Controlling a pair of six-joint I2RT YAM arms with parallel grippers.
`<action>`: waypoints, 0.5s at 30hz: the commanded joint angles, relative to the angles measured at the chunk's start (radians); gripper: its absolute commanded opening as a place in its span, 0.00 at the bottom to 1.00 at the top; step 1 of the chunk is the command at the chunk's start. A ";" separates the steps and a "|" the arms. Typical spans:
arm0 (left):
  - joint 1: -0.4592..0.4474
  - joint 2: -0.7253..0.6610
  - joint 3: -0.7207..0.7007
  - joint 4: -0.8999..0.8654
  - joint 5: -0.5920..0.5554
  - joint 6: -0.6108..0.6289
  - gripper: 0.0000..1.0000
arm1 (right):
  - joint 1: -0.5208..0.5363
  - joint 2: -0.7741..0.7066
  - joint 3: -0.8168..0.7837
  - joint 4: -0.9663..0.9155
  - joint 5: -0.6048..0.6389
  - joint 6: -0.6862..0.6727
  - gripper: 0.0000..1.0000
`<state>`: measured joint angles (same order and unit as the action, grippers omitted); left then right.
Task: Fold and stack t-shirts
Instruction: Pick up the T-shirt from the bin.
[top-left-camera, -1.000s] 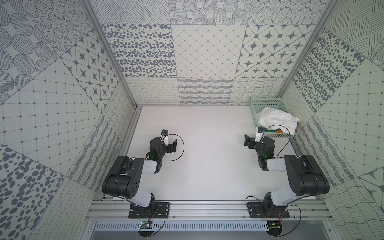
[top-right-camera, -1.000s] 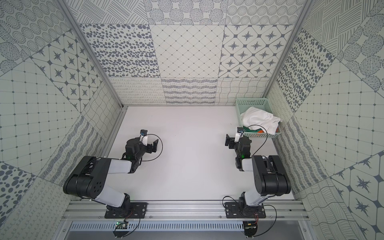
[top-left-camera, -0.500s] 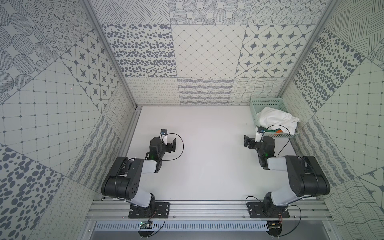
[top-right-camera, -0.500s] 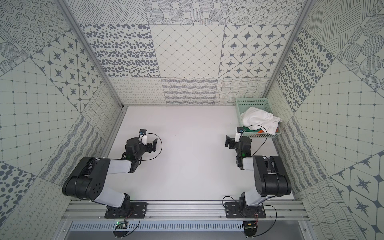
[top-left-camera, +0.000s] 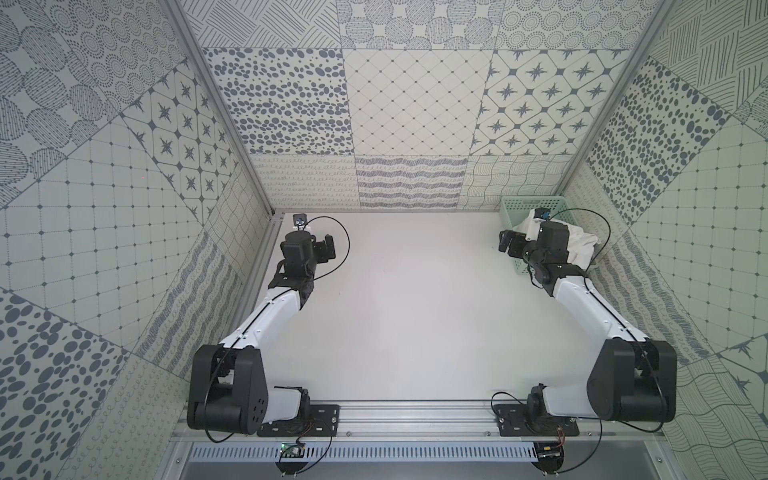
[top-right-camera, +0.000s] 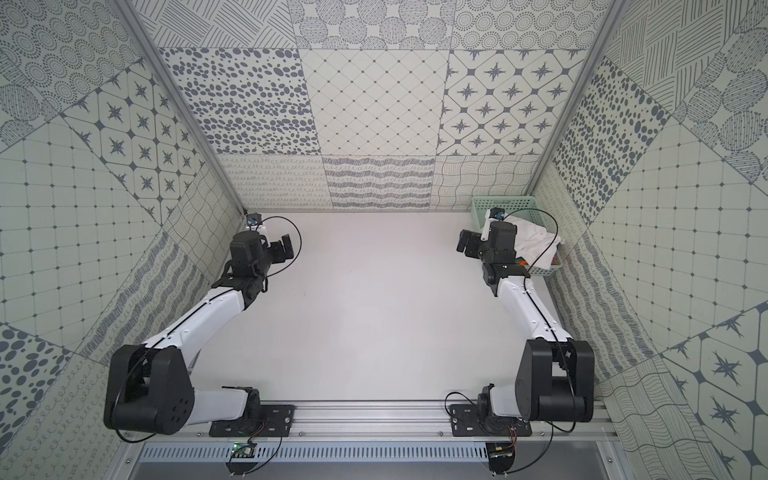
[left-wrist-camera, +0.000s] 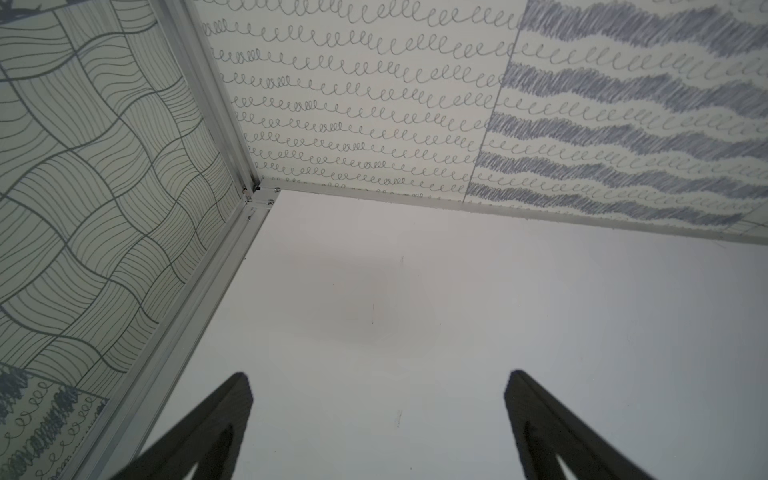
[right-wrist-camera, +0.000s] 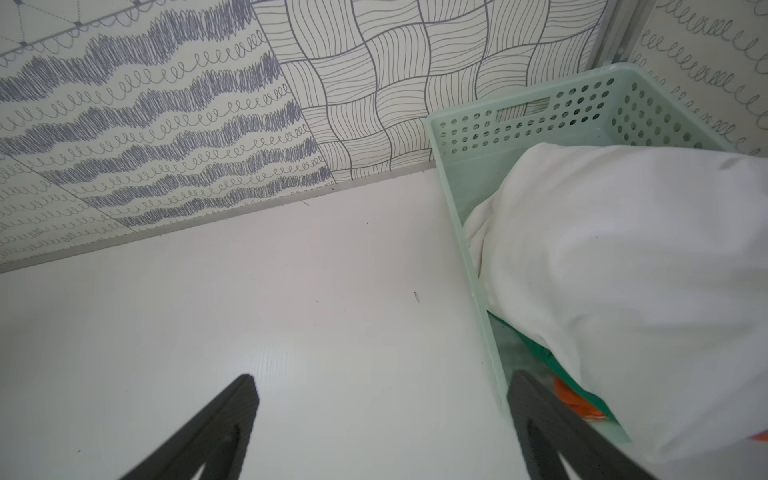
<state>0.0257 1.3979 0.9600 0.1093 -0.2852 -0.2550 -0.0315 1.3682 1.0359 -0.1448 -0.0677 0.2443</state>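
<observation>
My left gripper has its two dark fingers spread wide with nothing between them, poised over bare white table near the far left corner of the patterned enclosure. My right gripper is spread just as wide and also holds nothing; in the wrist view one finger sits over the table and the other lines up with the side wall of the mint-green perforated basket. That basket stands in the far right corner against the walls in both top views. The white t-shirt is heaped in it, bulging above the rim, and my wrist partly covers it from above. Under the white cloth I see a strip of green t-shirt and a patch of orange t-shirt, both inside the basket.
</observation>
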 joint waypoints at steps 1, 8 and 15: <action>0.034 0.025 0.174 -0.487 0.034 -0.144 0.99 | -0.047 -0.041 0.059 -0.125 -0.147 0.086 0.98; 0.060 -0.043 0.169 -0.408 0.401 -0.119 0.99 | -0.082 -0.048 0.129 -0.201 0.033 0.070 0.98; 0.072 -0.090 0.181 -0.440 0.421 -0.195 0.98 | -0.113 0.049 0.218 -0.325 0.415 0.042 0.96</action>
<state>0.0883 1.3388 1.1248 -0.2390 0.0006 -0.3706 -0.1337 1.3746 1.2228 -0.4065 0.1417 0.2985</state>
